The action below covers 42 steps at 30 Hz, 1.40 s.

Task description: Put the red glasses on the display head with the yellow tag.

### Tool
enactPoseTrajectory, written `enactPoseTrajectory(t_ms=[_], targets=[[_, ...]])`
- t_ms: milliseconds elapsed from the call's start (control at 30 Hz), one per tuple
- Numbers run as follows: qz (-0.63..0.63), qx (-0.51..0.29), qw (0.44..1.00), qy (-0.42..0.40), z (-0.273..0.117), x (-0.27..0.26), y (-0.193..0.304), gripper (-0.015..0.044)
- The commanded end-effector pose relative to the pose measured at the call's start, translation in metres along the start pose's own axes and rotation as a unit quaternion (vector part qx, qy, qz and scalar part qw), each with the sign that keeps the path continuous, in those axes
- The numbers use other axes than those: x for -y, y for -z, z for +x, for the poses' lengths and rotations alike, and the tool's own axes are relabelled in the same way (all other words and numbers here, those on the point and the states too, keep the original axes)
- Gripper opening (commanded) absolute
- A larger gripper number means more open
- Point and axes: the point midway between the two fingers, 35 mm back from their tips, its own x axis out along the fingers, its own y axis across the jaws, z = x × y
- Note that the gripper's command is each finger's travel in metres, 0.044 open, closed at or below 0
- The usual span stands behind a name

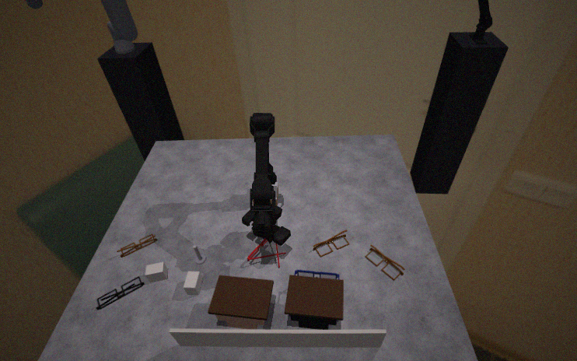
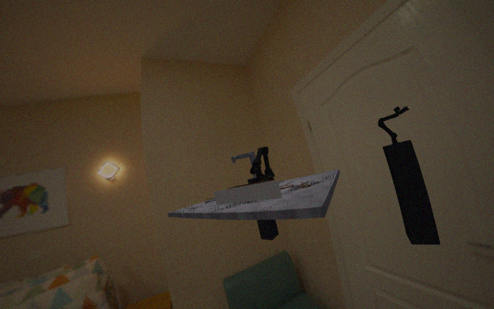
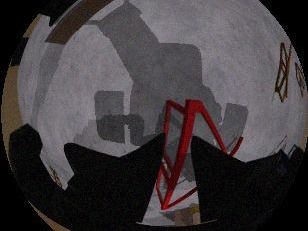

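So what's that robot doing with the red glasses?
The robot arm is reaching down over the red glasses. Its gripper is partly open and hasn't got hold of them. They're lying on the table, not on a head. It's probably about to grab them.

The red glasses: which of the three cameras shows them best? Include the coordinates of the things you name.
The wrist view: the red glasses (image 1: pixel 278 255) (image 3: pixel 188 130) look largest there, frame and temples visible. The top view shows them small, partly under the gripper (image 1: pixel 272 239) (image 3: pixel 178 138). I can't make them out in the exterior view.
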Motion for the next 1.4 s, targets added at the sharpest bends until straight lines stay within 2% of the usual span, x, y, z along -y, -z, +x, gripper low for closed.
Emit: enactPoseTrajectory(t_ms=[0, 167, 767, 900, 1367], targets=[[0.002, 0.001, 1.0, -0.002, 0.002, -0.001, -0.001, 0.012], [0.002, 0.001, 1.0, -0.002, 0.002, 0.002, -0.001, 0.012], [0.0, 0.002, 1.0, -0.001, 0.002, 0.001, -0.001, 0.0], [0.0, 0.002, 1.0, -0.001, 0.001, 0.001, -0.001, 0.0], [0.002, 0.001, 1.0, -0.002, -0.067, 0.006, 0.004, 0.0]])
